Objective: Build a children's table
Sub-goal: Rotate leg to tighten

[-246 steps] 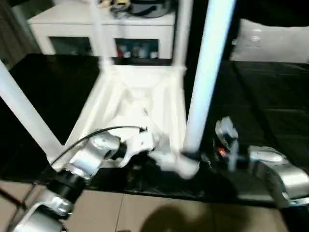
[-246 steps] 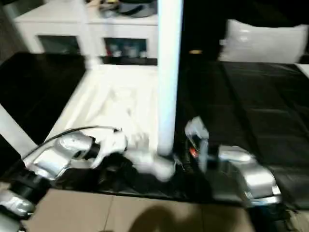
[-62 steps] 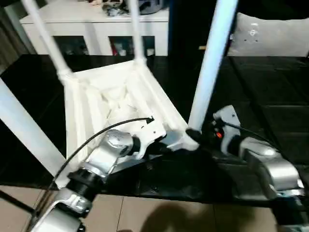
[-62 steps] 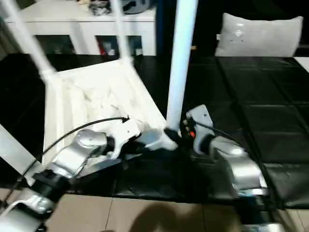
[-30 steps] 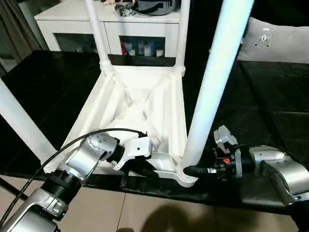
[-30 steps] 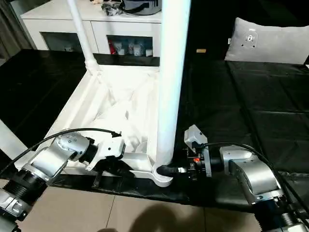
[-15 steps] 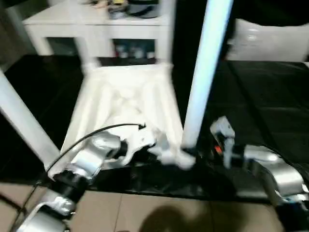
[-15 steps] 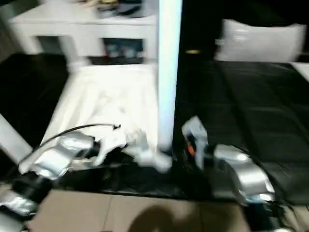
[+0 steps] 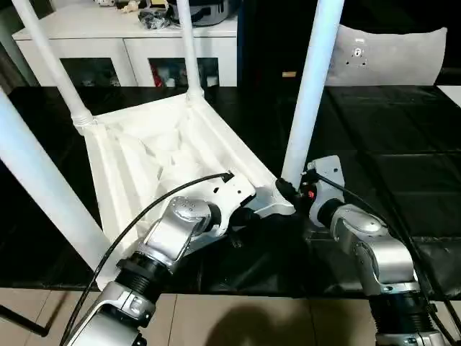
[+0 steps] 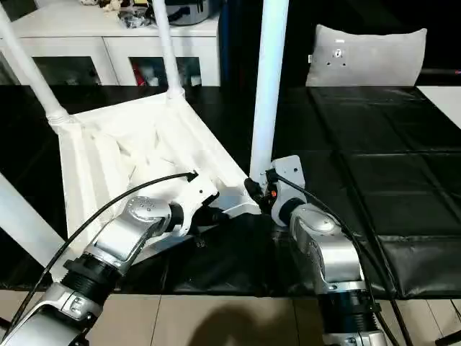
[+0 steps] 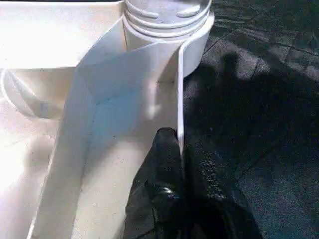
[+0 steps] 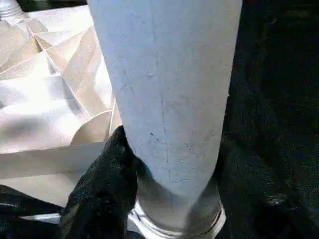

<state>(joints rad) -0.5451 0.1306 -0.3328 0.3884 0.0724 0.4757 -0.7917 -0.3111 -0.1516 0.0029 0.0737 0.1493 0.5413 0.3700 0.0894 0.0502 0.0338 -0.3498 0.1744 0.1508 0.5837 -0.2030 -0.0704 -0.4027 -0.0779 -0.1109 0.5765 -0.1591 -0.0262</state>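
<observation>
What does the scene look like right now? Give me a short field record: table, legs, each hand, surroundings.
table: children's table upside down on the black surface, ribbed underside up
legs: four legs standing up from the corner sockets
left hand: left hand pinched shut on the tabletop's rim wall next to the near corner socket
right hand: right hand fingers either side of the near leg at its base
surroundings: white cabinet with glass doors behind; grey cushion at the back right

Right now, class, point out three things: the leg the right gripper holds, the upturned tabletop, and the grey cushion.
Leg (image 9: 306, 108), left eye view: mid-shaft.
Tabletop (image 9: 148, 155), left eye view: ribbed underside.
Cushion (image 10: 374, 61), right eye view: front face.
</observation>
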